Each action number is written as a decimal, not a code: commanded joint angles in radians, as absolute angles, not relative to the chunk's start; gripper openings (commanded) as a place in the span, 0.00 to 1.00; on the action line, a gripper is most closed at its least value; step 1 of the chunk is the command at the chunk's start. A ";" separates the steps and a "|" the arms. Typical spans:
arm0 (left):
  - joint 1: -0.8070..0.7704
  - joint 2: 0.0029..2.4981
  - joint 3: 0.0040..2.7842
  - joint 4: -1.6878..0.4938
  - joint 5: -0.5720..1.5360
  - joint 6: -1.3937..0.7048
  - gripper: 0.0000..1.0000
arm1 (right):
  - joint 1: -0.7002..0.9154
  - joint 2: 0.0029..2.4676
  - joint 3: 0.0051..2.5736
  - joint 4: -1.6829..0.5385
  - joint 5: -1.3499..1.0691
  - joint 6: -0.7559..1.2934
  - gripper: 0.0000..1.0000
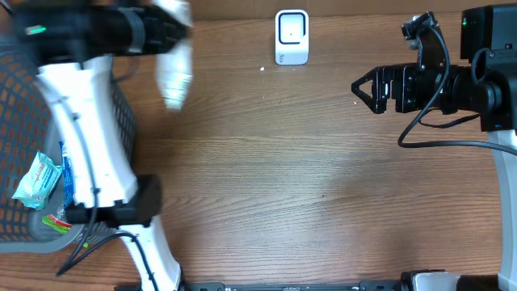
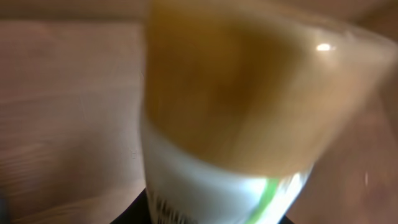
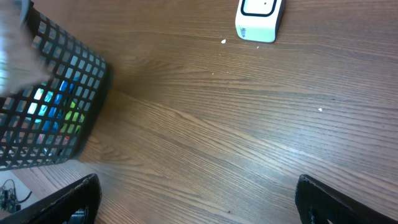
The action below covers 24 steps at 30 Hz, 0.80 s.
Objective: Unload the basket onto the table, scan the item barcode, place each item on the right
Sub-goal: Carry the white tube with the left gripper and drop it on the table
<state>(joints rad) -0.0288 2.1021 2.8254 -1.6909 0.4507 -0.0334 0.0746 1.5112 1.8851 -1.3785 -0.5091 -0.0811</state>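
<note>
Left pincer (image 1: 161,31) is near the far edge, left of centre, with a blurred white-and-amber item (image 1: 174,71) at its tip, above the worktop (image 1: 283,178), between basket (image 1: 121,113) and scanner (image 1: 292,36); I cannot tell its grip. Right pincer (image 1: 359,87) gapes wide, empty.

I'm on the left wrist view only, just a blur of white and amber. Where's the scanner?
Observer: The white scanner stands at the far edge of the table, to the right of your blurred item.
Operator: And the right arm?
Observer: Right gripper hangs open and empty, farther right than the scanner.
Operator: The basket?
Observer: The black mesh basket sits at the left edge, with packets inside.
</note>
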 commanded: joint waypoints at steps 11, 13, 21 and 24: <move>-0.485 2.142 2.234 -1.404 0.157 -0.314 0.15 | -0.021 1.510 1.903 -1.394 -0.105 0.316 1.00; -0.527 2.162 2.165 -1.340 0.159 -0.327 0.15 | -0.058 1.510 1.903 -1.400 -0.106 0.319 1.00; -0.604 2.250 2.098 -1.274 0.157 -0.345 0.15 | -0.113 1.510 1.903 -1.420 -0.107 0.319 1.00; -0.594 2.248 2.102 -1.267 0.153 -0.344 0.14 | -0.113 1.520 1.901 -1.419 -0.127 0.319 1.00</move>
